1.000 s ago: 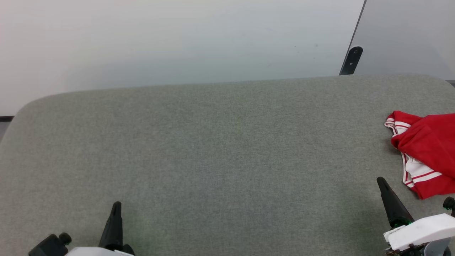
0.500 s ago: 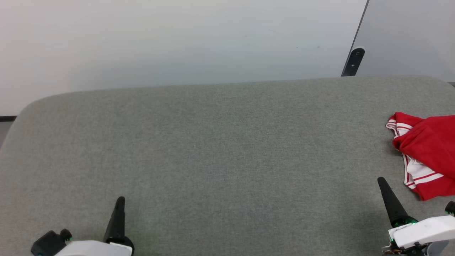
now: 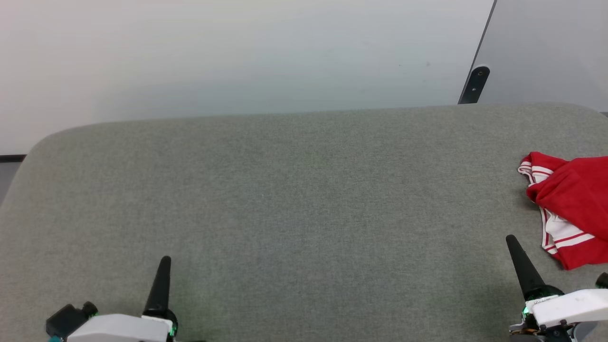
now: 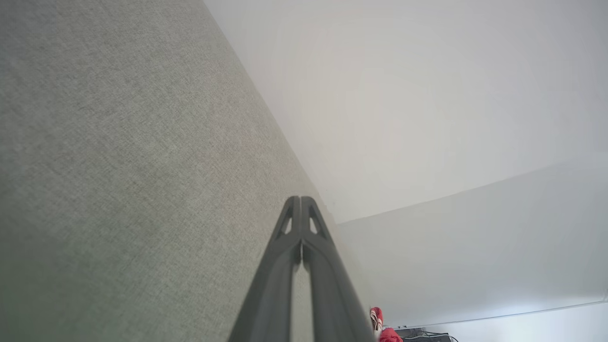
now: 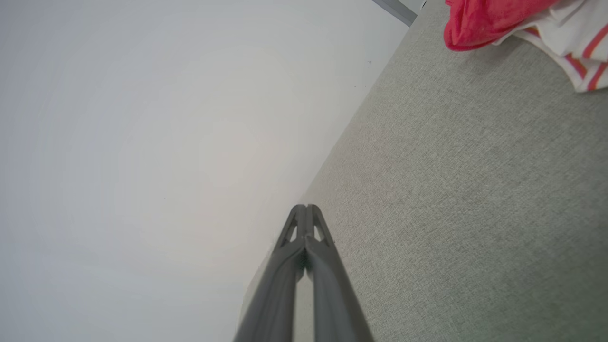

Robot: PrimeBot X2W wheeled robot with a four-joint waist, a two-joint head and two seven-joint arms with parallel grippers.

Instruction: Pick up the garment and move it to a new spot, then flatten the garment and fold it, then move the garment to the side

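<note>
We judge the garment [image 3: 570, 204] to be light, soft and limp. It should sag and drape from whatever point is pinched, and it will not keep its shape when lifted. The knit looks thin and unlikely to slip between dark fingers, though several layers are heaped together, so a pinch in the red bulk could catch more than 1 layer. If a hold is wanted, the white banded edge nearest the right gripper [image 3: 511, 238] looks the surest place, since the hem there is firmer and lies at the rim of the heap. The striped corner at its far end would serve as a 2nd.

It is bright red with white panels and white bands edged by thin red stripes. In the right wrist view the garment [image 5: 489, 19] shows a rolled red fold over a white striped flap. It lies bunched and rumpled, neither flat nor squarely folded, at the far right of the grey fabric-covered table [image 3: 285, 199]. The picture's edge cuts off part of it, so we cannot tell what kind of garment it is. Lying off to the side like this would suit a garment waiting to be fetched as well as one already set aside.

Both sets of jaws are pressed fully together and hold nothing. The left gripper [image 3: 164, 260] sits low at the near left, well apart from the garment. The right gripper is near it but not touching.
</note>
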